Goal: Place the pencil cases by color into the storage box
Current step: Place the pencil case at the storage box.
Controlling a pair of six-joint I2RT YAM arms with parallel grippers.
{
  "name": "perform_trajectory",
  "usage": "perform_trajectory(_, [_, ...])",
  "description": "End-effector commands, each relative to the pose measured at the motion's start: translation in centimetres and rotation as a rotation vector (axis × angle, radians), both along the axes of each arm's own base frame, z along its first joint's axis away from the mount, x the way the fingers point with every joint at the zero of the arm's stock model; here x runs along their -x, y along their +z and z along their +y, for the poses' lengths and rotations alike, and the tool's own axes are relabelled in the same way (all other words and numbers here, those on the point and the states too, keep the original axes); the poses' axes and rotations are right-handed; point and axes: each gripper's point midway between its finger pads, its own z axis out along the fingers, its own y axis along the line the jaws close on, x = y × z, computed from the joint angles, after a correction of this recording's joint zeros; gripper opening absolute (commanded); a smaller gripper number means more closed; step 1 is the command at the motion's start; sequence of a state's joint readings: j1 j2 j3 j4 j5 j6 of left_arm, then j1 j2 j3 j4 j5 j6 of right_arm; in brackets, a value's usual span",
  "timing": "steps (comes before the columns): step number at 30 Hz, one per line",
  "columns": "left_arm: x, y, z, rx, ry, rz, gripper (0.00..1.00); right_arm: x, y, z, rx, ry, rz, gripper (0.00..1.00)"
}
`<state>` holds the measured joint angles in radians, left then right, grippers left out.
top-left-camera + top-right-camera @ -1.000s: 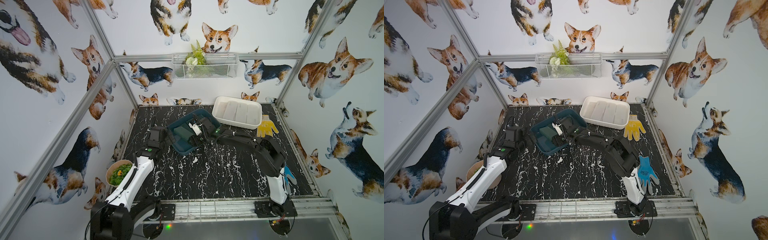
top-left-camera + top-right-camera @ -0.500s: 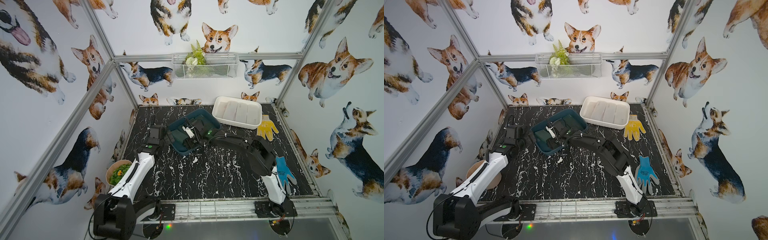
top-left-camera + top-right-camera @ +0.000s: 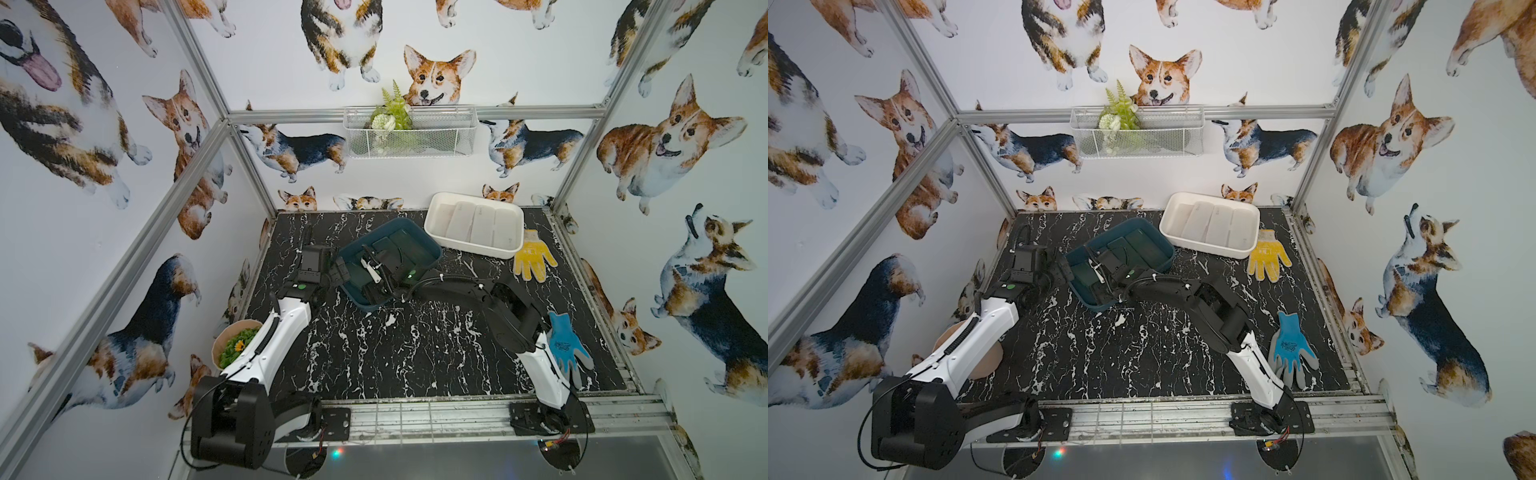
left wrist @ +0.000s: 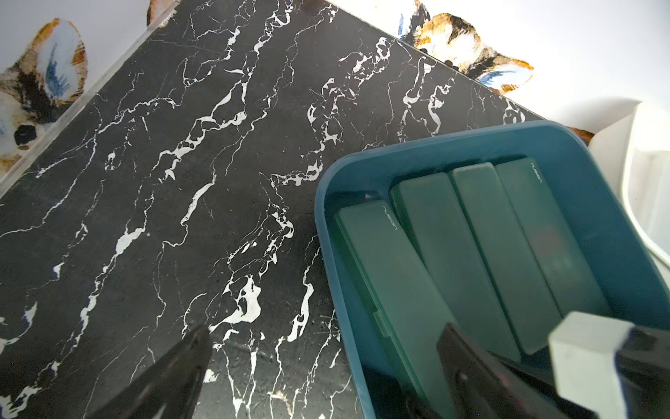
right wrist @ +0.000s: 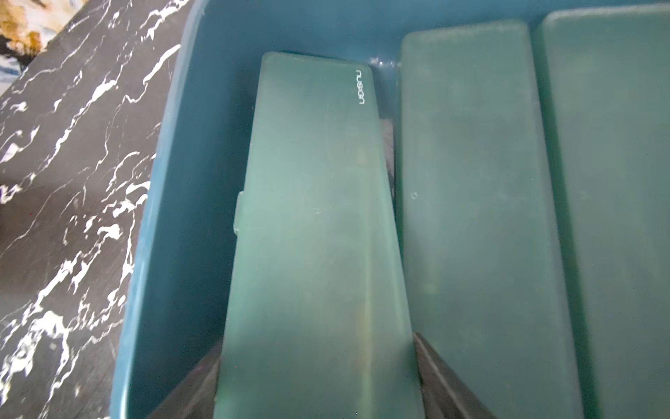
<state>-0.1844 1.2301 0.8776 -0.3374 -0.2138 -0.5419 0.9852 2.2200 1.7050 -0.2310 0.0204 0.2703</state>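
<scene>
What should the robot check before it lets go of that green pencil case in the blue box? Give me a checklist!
1. Right jaws grip the green case: ok, shut on its near end.
2. Case is inside the blue box: ok, between the wall and three other green cases.
3. Case lies flat: not ok, its gripped end looks higher than its far end.
4. Left jaws empty: ok, open, holding nothing, close beside the box.
5. Colours sorted: ok, white cases sit in the white box.
</scene>
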Motion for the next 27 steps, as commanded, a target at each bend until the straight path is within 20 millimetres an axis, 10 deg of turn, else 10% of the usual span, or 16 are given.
perform_trajectory(1, [-0.2, 0.4, 0.2, -0.001, 0.007, -0.009, 1.00, 0.4, -0.6, 1.0, -0.044, -0.013, 0.033, 0.75])
perform_trajectory(13, [0.0, 0.9, 1.0, 0.003, 0.027, -0.021, 1.00, 1.5, 0.6, 1.5, -0.132, 0.020, 0.060, 0.95])
perform_trajectory(27, [-1.7, 2.7, 1.0, -0.014, 0.000, -0.021, 1.00, -1.6, 10.9, -4.5, -0.320, -0.027, -0.080, 0.97])
